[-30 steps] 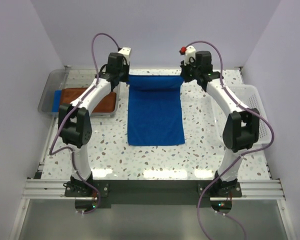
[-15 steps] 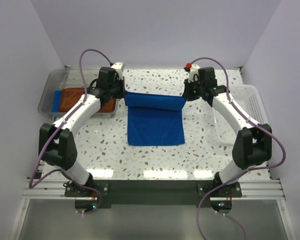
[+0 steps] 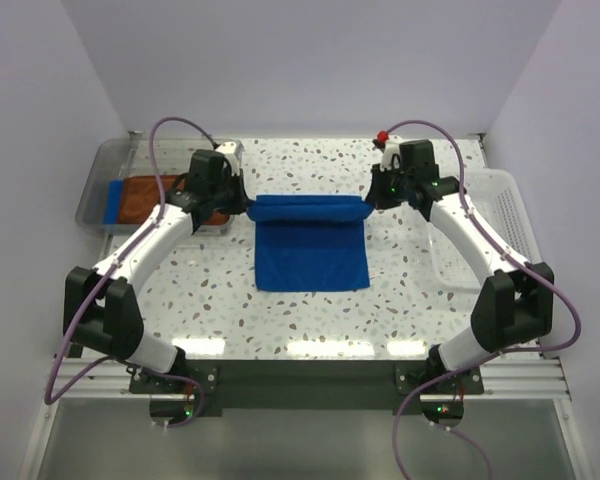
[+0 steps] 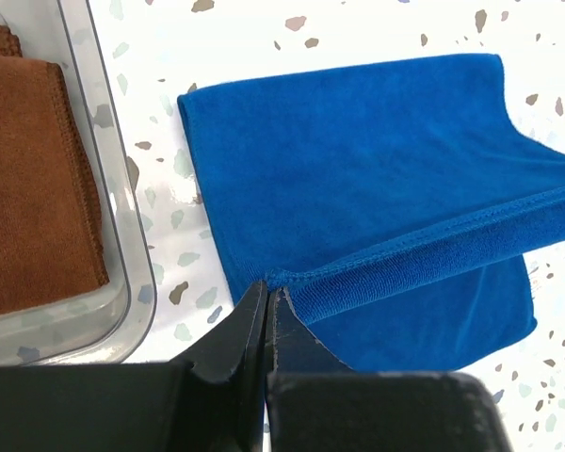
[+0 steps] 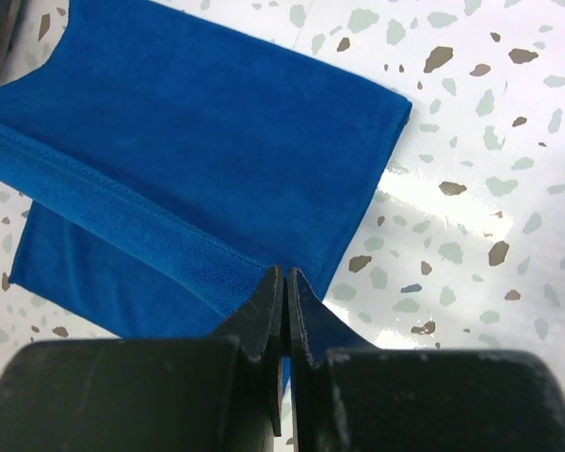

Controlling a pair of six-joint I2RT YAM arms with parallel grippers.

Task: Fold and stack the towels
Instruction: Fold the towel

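Observation:
A royal blue towel (image 3: 312, 255) lies in the middle of the table, with its far edge lifted into a taut band and drawn over the flat part. My left gripper (image 3: 248, 207) is shut on the band's left corner, seen close in the left wrist view (image 4: 266, 292) above the blue towel (image 4: 358, 160). My right gripper (image 3: 368, 203) is shut on the right corner, its tips (image 5: 287, 278) pinching the blue towel (image 5: 217, 151). A rust-brown towel (image 3: 140, 196) (image 4: 28, 188) lies folded in the tray, with a blue towel (image 3: 113, 201) at its left end.
The clear plastic tray (image 3: 93, 185) (image 4: 122, 235) stands at the back left, close to my left arm. A white mesh basket (image 3: 505, 205) stands at the right edge. Speckled tabletop (image 3: 310, 320) shows in front of the towel.
Both grippers have come toward the near side and down, carrying the blue towel's far edge over its flat part. The hanging loop has shortened.

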